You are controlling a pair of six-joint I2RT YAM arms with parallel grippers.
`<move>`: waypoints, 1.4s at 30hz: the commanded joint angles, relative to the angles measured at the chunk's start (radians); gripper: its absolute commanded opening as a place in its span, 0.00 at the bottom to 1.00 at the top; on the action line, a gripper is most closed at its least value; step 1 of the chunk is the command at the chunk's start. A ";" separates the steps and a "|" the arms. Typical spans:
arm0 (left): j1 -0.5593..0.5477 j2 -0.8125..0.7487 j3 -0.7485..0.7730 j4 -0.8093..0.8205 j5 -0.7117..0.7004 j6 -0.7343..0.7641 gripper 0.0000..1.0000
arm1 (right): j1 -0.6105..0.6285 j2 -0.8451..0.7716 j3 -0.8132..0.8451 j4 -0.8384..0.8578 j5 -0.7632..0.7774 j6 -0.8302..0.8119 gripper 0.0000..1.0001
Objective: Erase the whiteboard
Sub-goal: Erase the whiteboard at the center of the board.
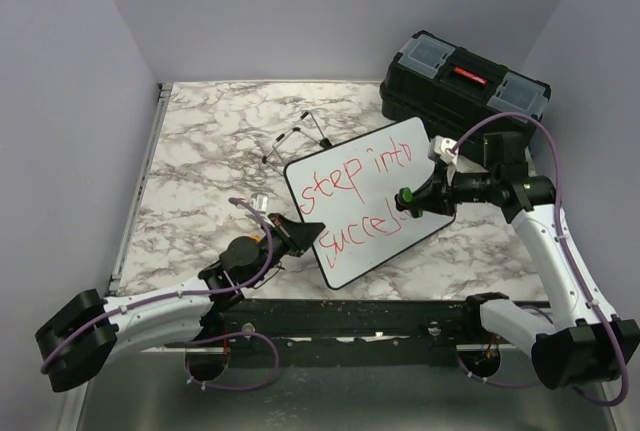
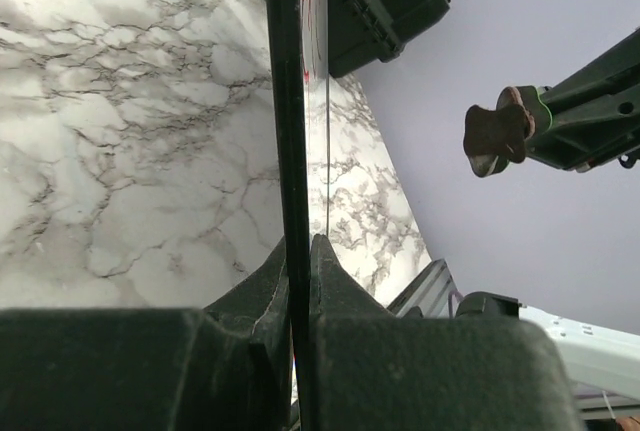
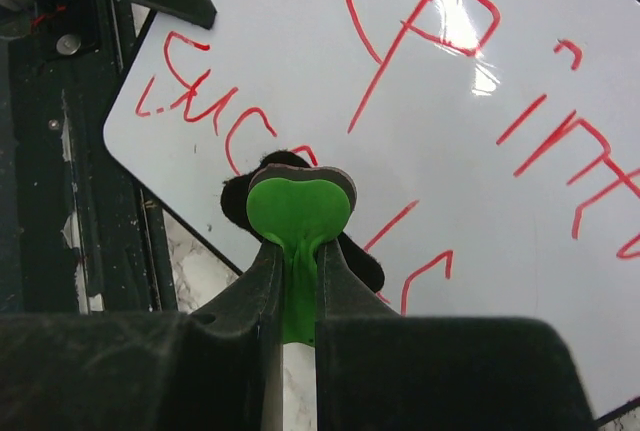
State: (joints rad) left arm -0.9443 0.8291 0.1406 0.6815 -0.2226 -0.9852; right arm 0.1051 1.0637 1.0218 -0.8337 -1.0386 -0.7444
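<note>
Centrally in the top view, the left gripper point(image 1: 311, 232) clamps the whiteboard point(image 1: 375, 201) by its edge; the right gripper point(image 1: 413, 198) pinches a green eraser point(image 3: 298, 209). Hard wiping could twist it loose from that thin grip.

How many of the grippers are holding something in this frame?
2. The left gripper is shut on the whiteboard at its left edge. The right gripper is shut on a green-handled eraser, held over the board's red writing.
</note>
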 commanded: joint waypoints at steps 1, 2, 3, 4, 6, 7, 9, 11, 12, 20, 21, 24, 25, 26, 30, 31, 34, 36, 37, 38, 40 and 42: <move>-0.081 0.081 0.064 0.140 -0.117 0.044 0.00 | 0.057 -0.032 0.007 0.083 0.055 0.097 0.01; -0.098 0.100 0.077 0.141 -0.127 0.043 0.00 | 0.083 -0.029 0.002 0.107 0.076 0.119 0.01; -0.110 0.121 0.087 0.147 -0.139 0.045 0.00 | 0.124 -0.026 -0.002 0.130 0.109 0.145 0.01; -0.124 0.145 0.099 0.157 -0.148 0.047 0.00 | 0.178 -0.025 -0.011 0.156 0.152 0.171 0.01; -0.148 0.191 0.119 0.183 -0.167 0.047 0.00 | 0.309 -0.023 -0.029 0.228 0.267 0.230 0.01; -0.158 0.212 0.129 0.194 -0.179 0.042 0.00 | 0.363 -0.015 -0.030 0.254 0.308 0.253 0.01; -0.179 0.256 0.146 0.218 -0.203 0.031 0.00 | 0.428 0.030 -0.003 0.264 0.338 0.269 0.01; -0.193 0.295 0.155 0.247 -0.229 0.020 0.00 | 0.486 0.071 0.033 0.271 0.404 0.263 0.01; -0.197 0.312 0.157 0.261 -0.239 0.017 0.00 | 0.513 0.085 0.047 0.280 0.442 0.256 0.01; -0.218 0.348 0.151 0.297 -0.264 0.037 0.00 | 0.606 0.148 0.062 0.332 0.470 0.233 0.01; -0.220 0.345 0.151 0.286 -0.264 0.044 0.00 | 0.605 0.149 0.065 0.326 0.469 0.227 0.01; -0.222 0.336 0.161 0.246 -0.252 0.050 0.00 | 0.607 0.146 0.063 0.333 0.471 0.223 0.01; -0.222 0.333 0.166 0.230 -0.247 0.049 0.00 | 0.607 0.147 0.059 0.339 0.468 0.222 0.01; -0.223 0.328 0.176 0.211 -0.243 0.050 0.00 | 0.607 0.149 0.053 0.347 0.467 0.223 0.00; -0.225 0.329 0.195 0.182 -0.227 0.053 0.00 | 0.606 0.150 0.037 0.341 0.515 0.199 0.01; -0.226 0.334 0.195 0.195 -0.226 0.054 0.00 | 0.607 0.134 0.022 0.348 0.527 0.192 0.01; -0.229 0.366 0.199 0.231 -0.220 0.054 0.00 | 0.607 0.093 -0.025 0.365 0.505 0.181 0.01; -0.229 0.390 0.197 0.266 -0.212 0.053 0.00 | 0.607 0.095 -0.027 0.351 0.480 0.167 0.01; -0.229 0.401 0.197 0.281 -0.208 0.052 0.00 | 0.606 0.096 -0.029 0.349 0.480 0.163 0.01; -0.231 0.407 0.196 0.295 -0.204 0.055 0.00 | 0.605 0.095 -0.033 0.353 0.486 0.160 0.01; -0.231 0.415 0.196 0.315 -0.198 0.066 0.00 | 0.604 0.084 -0.052 0.362 0.498 0.156 0.01; -0.231 0.413 0.202 0.303 -0.192 0.076 0.00 | 0.598 0.065 -0.081 0.380 0.495 0.159 0.01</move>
State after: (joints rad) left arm -1.1660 1.2346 0.3088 0.9192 -0.4484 -0.9829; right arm 0.7071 1.1690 0.9932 -0.4858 -0.5522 -0.5663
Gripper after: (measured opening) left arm 0.041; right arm 0.111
